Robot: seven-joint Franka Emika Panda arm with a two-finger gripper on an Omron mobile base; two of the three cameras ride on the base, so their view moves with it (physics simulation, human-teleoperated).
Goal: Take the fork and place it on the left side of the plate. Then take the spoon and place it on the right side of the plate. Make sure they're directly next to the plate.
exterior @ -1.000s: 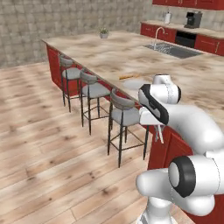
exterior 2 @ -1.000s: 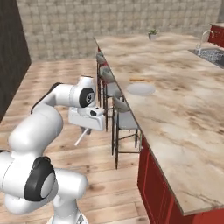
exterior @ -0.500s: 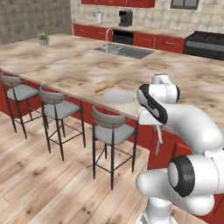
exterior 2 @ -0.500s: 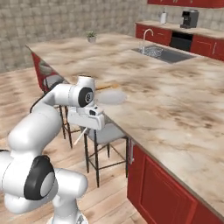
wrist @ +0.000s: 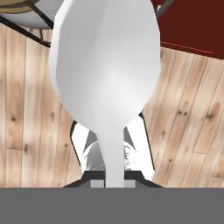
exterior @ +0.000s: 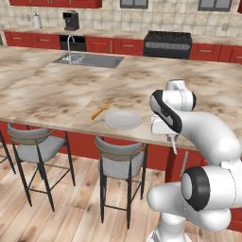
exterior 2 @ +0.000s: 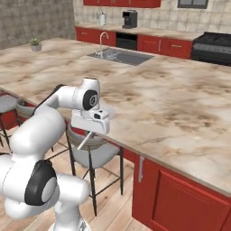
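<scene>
The white spoon (wrist: 105,65) is held by its handle in my gripper (wrist: 114,173), which is shut on it; the bowl looms over the wooden floor. From the left base the gripper (exterior: 171,138) hangs just off the island's front edge, right of the plate, with the spoon (exterior: 174,146) pointing down. The round light grey plate (exterior: 123,119) lies near the counter's front edge. The orange fork (exterior: 100,112) rests at the plate's left, close to the rim. From the right base the spoon (exterior 2: 84,141) slants down below the gripper (exterior 2: 90,131), and my arm hides most of the plate (exterior 2: 109,110).
Grey stools (exterior: 117,155) (exterior: 34,145) stand under the island's front edge, one right below the plate. A sink (exterior: 86,59) is set in the far side of the counter. Stove (exterior: 167,44), coffee machine (exterior: 71,20) and red cabinets line the back wall. A small plant (exterior 2: 35,44) sits far left.
The whole picture has shifted: the base has driven around, so the island's long front edge, plate and fork now lie straight ahead. The spoon has stayed in the shut gripper.
</scene>
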